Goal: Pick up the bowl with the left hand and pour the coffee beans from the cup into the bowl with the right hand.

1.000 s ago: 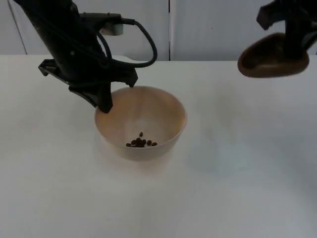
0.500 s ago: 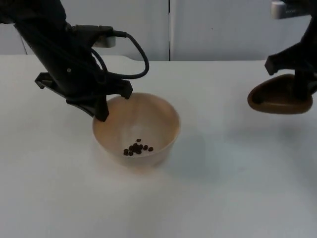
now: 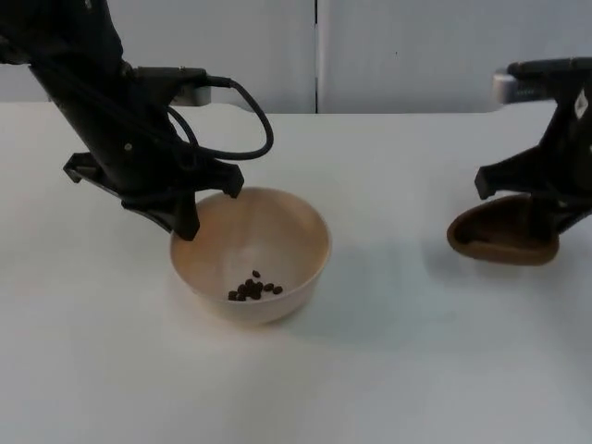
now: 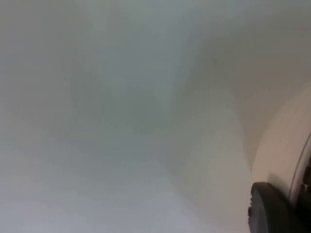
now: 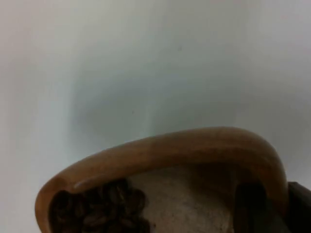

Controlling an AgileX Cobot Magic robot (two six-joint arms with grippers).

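Note:
A pale beige bowl (image 3: 277, 231) sits left of the table's centre with a small heap of coffee beans (image 3: 252, 289) at its bottom. My left gripper (image 3: 188, 220) is shut on the bowl's left rim; the bowl's pale wall (image 4: 286, 141) shows beside one black fingertip (image 4: 272, 208) in the left wrist view. At the right, my right gripper (image 3: 546, 208) is shut on the rim of a dark brown wooden cup (image 3: 504, 242) low over the table. The right wrist view shows the cup's curved rim (image 5: 184, 145) with coffee beans (image 5: 99, 208) inside.
The white table top (image 3: 398, 361) runs back to the grey partition wall (image 3: 407, 51). The stretch between bowl and cup is bare.
My right gripper has carried the cup down from the upper right to just above the table. The left gripper and bowl have shifted slightly left and toward the front.

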